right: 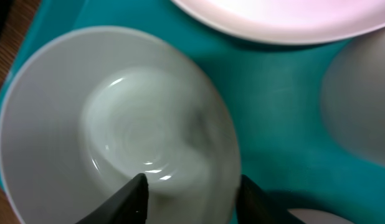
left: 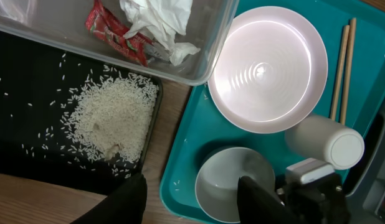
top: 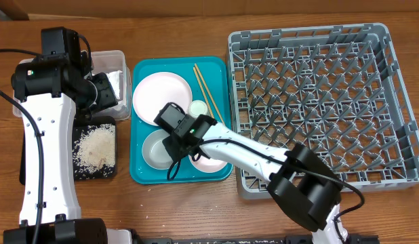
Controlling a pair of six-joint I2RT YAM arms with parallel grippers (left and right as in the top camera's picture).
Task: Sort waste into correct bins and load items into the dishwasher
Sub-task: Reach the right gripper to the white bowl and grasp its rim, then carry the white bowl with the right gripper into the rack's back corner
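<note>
The grey bowl [top: 154,150] [left: 227,180] [right: 86,112] stands in the teal tray beside the white plate [top: 162,95] [left: 267,68], the small white cup [top: 199,108] [left: 323,140] and the chopsticks [top: 208,88] [left: 342,68]. My right gripper [top: 171,139] [right: 192,199] is open, one finger inside the bowl and one outside its right rim. The white bowl [top: 211,163] is partly hidden under my right arm. My left gripper [top: 101,91] [left: 192,199] is open and empty, above the tub. The clear tub [top: 114,57] holds the napkin [left: 158,22] and the wrapper [left: 114,34]. Rice [top: 94,146] [left: 111,118] lies on the black tray [left: 30,81].
The teal tray [top: 138,173] [left: 180,155] sits between the bins and the grey dish rack [top: 304,34], which fills the right side and holds nothing. A few rice grains lie on the teal tray near its left edge. Bare wooden table runs along the front.
</note>
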